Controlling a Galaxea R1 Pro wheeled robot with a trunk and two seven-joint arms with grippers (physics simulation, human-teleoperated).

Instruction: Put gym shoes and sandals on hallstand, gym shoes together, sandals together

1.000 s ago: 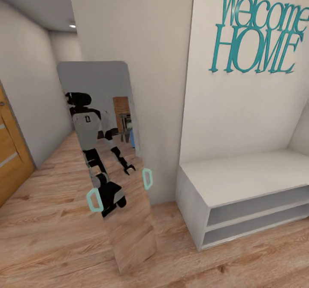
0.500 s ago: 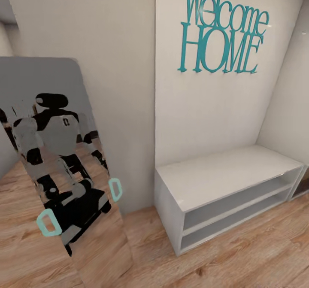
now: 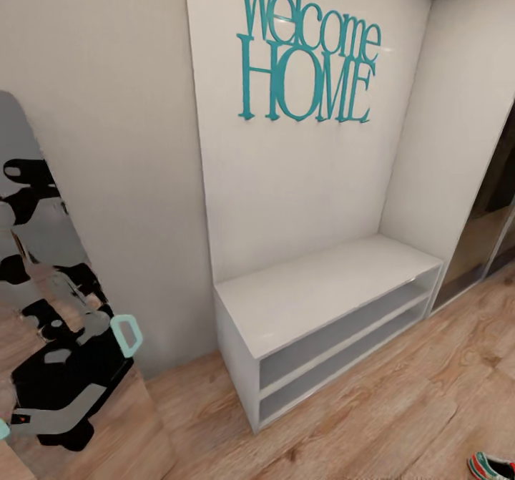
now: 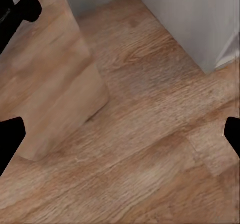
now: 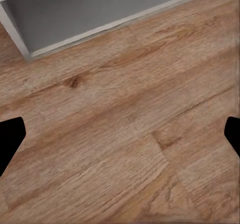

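Observation:
The light grey hallstand (image 3: 322, 290) stands against the wall under a teal "Welcome HOME" sign, its top and both shelf slots bare. One gym shoe (image 3: 493, 466), white with green and red, peeks in at the head view's lower right corner on the corridor floor (image 3: 400, 408). The sandals are out of view. My left gripper (image 4: 120, 139) hangs open over bare planks near the hallstand's end wall (image 4: 200, 18). Over the floor in front of the lower shelf slot (image 5: 100, 8), my right gripper (image 5: 120, 136) is open too, nothing between its fingers.
A tall mirror (image 3: 50, 287) with teal handles leans on the wall left of the hallstand and reflects my body; its foot (image 4: 50, 83) rests on the floor. A dark sliding door (image 3: 493, 215) lies to the right.
The head view has swung to the right: the mirror slid toward the picture's left edge, the hallstand came to the middle, and a gym shoe entered at the lower right.

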